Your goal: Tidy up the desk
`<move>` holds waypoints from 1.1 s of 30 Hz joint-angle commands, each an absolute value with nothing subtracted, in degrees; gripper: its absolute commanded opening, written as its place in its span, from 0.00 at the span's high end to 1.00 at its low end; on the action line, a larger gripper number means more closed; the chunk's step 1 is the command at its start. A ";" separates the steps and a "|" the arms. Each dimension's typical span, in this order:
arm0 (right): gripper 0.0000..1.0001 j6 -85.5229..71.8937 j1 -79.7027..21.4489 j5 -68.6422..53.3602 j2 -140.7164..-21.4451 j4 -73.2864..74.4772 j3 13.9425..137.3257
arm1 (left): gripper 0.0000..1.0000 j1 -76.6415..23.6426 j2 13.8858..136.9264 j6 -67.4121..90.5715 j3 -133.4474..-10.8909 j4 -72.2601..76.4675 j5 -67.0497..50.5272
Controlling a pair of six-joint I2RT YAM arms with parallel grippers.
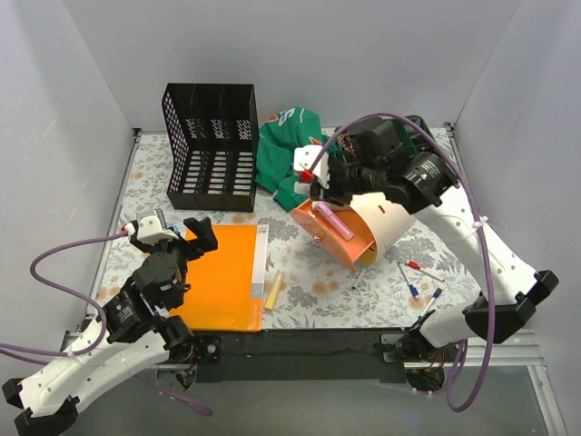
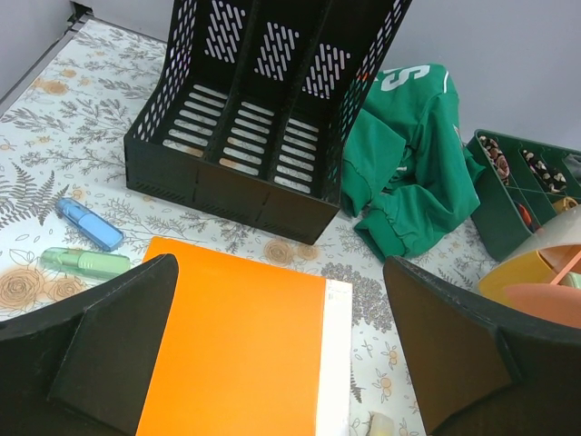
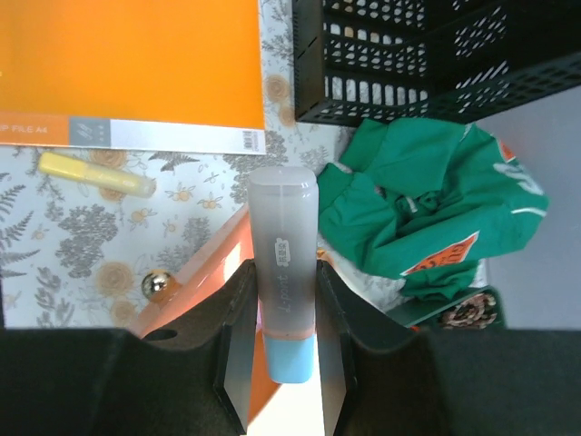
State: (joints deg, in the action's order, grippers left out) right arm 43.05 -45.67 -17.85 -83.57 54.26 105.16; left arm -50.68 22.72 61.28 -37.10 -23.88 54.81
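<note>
From above, the desk (image 1: pixel 136 182) filled the booth floor, and the rack (image 1: pixel 211 145) stood at its far left. A shirt (image 1: pixel 289 145) lay crumpled just right of the rack. A folder (image 1: pixel 222 272) lay flat on the near side of the rack, with a yellow highlighter (image 1: pixel 273 291) beside its right edge. Right of the rack and nearer, a tub (image 1: pixel 359 238) lay tipped on its side, and pens (image 1: pixel 416 277) were scattered further right. The left claw (image 1: pixel 198 238) hung over the folder's far left corner. The right claw (image 1: pixel 321 203) was over the tub, with a marker (image 1: pixel 334 222) sticking out of it.

In the left wrist view, the left claw (image 2: pixel 281 363) was spread wide with nothing between its fingers (image 2: pixel 109 345). The folder (image 2: pixel 241 345) lay below it on the desk (image 2: pixel 54 136). The rack (image 2: pixel 263 118) stood beyond the folder. Left of the rack's front lay a blue highlighter (image 2: pixel 89 223) and a green highlighter (image 2: pixel 83 262). The shirt (image 2: pixel 408 154) touched the rack's right side. A tray (image 2: pixel 495 209) and the tub (image 2: pixel 536 282) lay further right.

In the right wrist view, the right claw (image 3: pixel 284 345) was clamped on the marker (image 3: pixel 283 263), one finger on each side of its barrel. The tub (image 3: pixel 209 272) showed below it. The rack (image 3: pixel 436 54) was at the top right, with the shirt (image 3: pixel 427 200) under it in the frame. The folder (image 3: pixel 127 54) and the yellow highlighter (image 3: pixel 95 174) lay on the desk (image 3: pixel 82 245) left of the rack.
</note>
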 commanded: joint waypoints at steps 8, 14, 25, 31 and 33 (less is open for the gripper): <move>0.87 34.72 -36.92 -27.77 -71.11 41.84 85.00 | 0.02 -50.10 23.99 60.64 -37.00 -22.94 53.88; 0.68 34.28 -34.98 -26.72 -67.42 39.20 78.67 | 0.02 -50.01 24.61 60.73 -37.00 -22.94 53.35; 0.43 34.02 -30.85 -26.97 -63.38 38.85 77.61 | 0.02 -50.01 24.43 58.88 -33.76 -15.74 37.37; 0.43 31.91 -25.94 -32.86 -59.60 37.45 75.68 | 0.02 -50.01 28.20 66.94 -34.37 -18.36 24.65; 0.43 30.77 -22.51 -34.45 -56.97 35.00 73.40 | 0.02 -50.01 31.28 70.73 -34.45 -21.08 20.24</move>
State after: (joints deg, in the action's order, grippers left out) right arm 33.41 -26.59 -29.34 -61.10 39.94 75.83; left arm -50.35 27.20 63.24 -34.30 -17.67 32.21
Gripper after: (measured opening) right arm 0.571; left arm 0.982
